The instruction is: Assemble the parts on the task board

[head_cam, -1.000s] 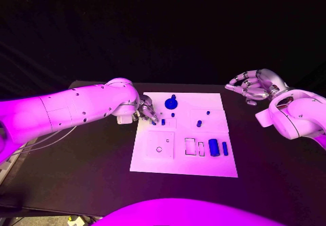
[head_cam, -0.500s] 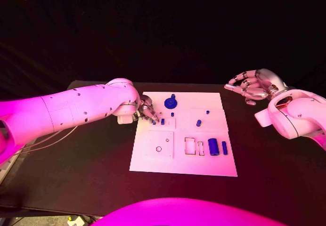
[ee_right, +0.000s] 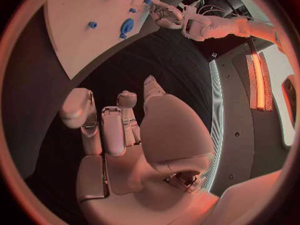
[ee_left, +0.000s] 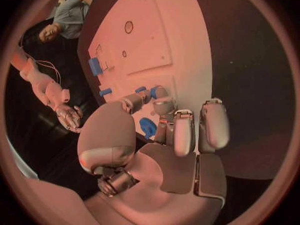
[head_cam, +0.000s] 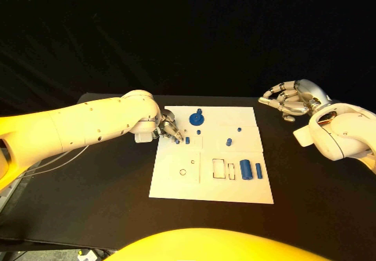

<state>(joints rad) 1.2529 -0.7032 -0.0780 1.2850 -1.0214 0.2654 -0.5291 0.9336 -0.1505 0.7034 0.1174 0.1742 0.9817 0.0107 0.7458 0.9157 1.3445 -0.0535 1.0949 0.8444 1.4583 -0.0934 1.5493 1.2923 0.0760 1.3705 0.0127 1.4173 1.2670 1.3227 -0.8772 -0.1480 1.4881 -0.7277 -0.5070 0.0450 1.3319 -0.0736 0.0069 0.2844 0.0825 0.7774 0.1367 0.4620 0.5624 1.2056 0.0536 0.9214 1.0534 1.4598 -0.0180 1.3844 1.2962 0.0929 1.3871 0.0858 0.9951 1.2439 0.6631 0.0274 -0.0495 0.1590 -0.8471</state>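
The white task board (head_cam: 211, 182) lies mid-table. My left hand (head_cam: 168, 130) hangs over its far left corner. In the left wrist view its thumb and one fingertip (ee_left: 160, 94) hover over a small blue peg (ee_left: 141, 90) that stands on the board, seen in the head view as the peg (head_cam: 179, 141). A second peg (head_cam: 188, 140) stands right beside it. A round blue part (head_cam: 196, 118) sits just behind the hand. A thick blue cylinder (head_cam: 246, 169) and a thin one (head_cam: 259, 171) lie at the board's right. My right hand (head_cam: 288, 101) hovers off the board's far right corner, fingers curled, holding nothing.
Small blue pieces (head_cam: 229, 142) (head_cam: 239, 129) (head_cam: 199, 132) dot the board's far half. Rectangular slots (head_cam: 219, 169) and round holes (head_cam: 182, 172) mark its near half. Black table (head_cam: 94, 196) surrounds the board on all sides.
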